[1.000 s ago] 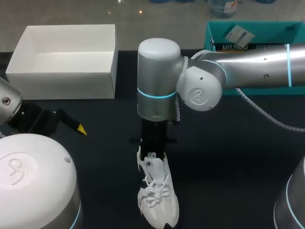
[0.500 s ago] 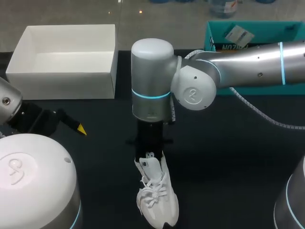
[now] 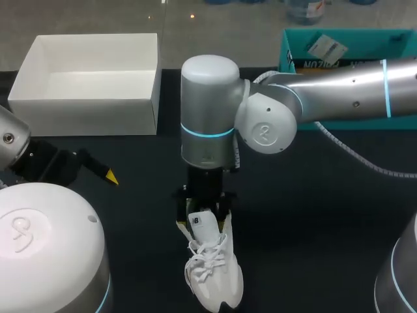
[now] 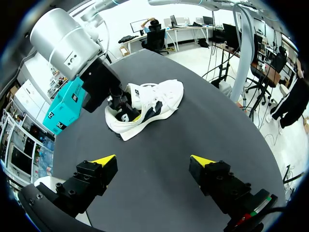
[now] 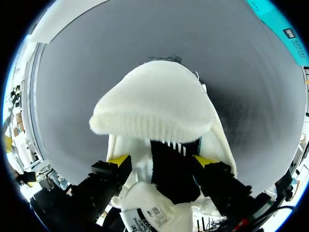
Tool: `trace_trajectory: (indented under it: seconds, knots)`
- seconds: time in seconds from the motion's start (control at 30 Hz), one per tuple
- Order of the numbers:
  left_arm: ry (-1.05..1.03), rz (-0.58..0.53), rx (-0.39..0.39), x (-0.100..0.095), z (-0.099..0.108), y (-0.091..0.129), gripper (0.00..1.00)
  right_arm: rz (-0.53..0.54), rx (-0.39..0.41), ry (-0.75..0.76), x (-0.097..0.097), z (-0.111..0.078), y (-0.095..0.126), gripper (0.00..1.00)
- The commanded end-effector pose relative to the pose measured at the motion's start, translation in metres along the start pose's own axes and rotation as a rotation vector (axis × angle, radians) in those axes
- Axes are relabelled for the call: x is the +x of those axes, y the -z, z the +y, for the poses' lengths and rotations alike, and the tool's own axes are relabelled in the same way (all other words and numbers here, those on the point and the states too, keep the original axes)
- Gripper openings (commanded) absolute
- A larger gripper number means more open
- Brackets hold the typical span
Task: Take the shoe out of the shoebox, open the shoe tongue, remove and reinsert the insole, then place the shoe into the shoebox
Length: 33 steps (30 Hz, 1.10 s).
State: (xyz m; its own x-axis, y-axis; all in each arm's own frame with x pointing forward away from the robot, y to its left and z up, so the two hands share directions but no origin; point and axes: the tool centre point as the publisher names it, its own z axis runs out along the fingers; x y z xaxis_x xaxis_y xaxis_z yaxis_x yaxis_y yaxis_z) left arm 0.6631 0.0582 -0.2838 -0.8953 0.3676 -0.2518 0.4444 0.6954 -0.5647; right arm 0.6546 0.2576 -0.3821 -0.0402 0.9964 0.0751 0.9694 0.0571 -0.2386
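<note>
- Your right hand (image 5: 160,160) hangs straight down over the white shoe (image 3: 212,274). Its fingers are spread wide either side of the heel opening and are not clamped.
- You see the shoe lying on the black table (image 3: 313,215) at 6 o'clock, toe toward 6.
- Your left hand (image 4: 153,160) hovers open above the table at 8 o'clock, well apart from the shoe.
- You have the white shoebox (image 3: 91,107) at 10 o'clock and a teal box (image 3: 306,49) at 2 o'clock.
</note>
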Motion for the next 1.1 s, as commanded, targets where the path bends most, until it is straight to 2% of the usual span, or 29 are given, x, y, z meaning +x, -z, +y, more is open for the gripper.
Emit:
trace_trajectory:
  seconds: [0.03, 0.17, 0.27, 0.33, 0.47, 0.7, 0.73, 0.77, 0.8, 0.9, 0.93, 1.0, 1.03, 1.1]
  knots:
    - [0.0, 0.001, -0.004, 0.0, -0.001, 0.0, 1.0, -0.002, -0.011, -0.001, -0.002, -0.002, 0.004, 0.85]
    - [0.0, 0.001, -0.004, 0.0, -0.001, 0.0, 1.0, -0.009, -0.027, 0.001, -0.001, -0.001, 0.008, 0.86]
    - [0.0, 0.001, -0.004, 0.0, -0.001, 0.0, 1.0, -0.012, -0.037, 0.001, -0.002, 0.001, 0.012, 0.9]
    - [0.0, 0.001, -0.004, 0.0, -0.001, 0.0, 1.0, -0.016, -0.047, 0.001, -0.002, 0.001, 0.016, 0.97]
    - [0.0, 0.001, -0.004, 0.0, -0.001, 0.0, 1.0, -0.018, -0.057, 0.004, -0.002, 0.003, 0.018, 1.0]
    - [0.0, 0.001, -0.004, 0.0, -0.001, 0.0, 1.0, 0.024, -0.061, 0.037, 0.0, 0.007, 0.003, 1.0]
    - [0.0, 0.001, -0.004, 0.0, -0.001, 0.0, 1.0, 0.032, -0.074, 0.048, 0.0, 0.007, 0.0, 0.98]
    - [0.0, 0.001, -0.004, 0.0, -0.001, 0.0, 1.0, 0.031, -0.068, 0.045, 0.0, 0.007, -0.002, 0.86]
    - [0.0, 0.001, -0.004, 0.0, -0.001, 0.0, 1.0, 0.037, -0.075, 0.052, 0.0, 0.007, -0.006, 0.7]
    - [0.0, 0.001, -0.004, 0.0, -0.001, 0.0, 1.0, 0.057, -0.084, 0.044, -0.002, 0.006, -0.011, 0.08]
    - [0.0, 0.001, -0.004, 0.0, -0.001, 0.0, 1.0, 0.061, -0.087, 0.043, -0.002, 0.006, -0.012, 0.0]
    - [0.0, 0.001, -0.004, 0.0, -0.001, 0.0, 1.0, 0.06, -0.088, 0.038, -0.003, 0.005, -0.013, 0.02]
    - [0.0, 0.001, -0.004, 0.0, -0.001, 0.0, 1.0, 0.063, -0.093, 0.035, -0.003, 0.004, -0.013, 0.14]
    - [0.0, 0.001, -0.004, 0.0, -0.001, 0.0, 1.0, 0.055, -0.099, 0.032, -0.004, 0.004, -0.012, 0.25]
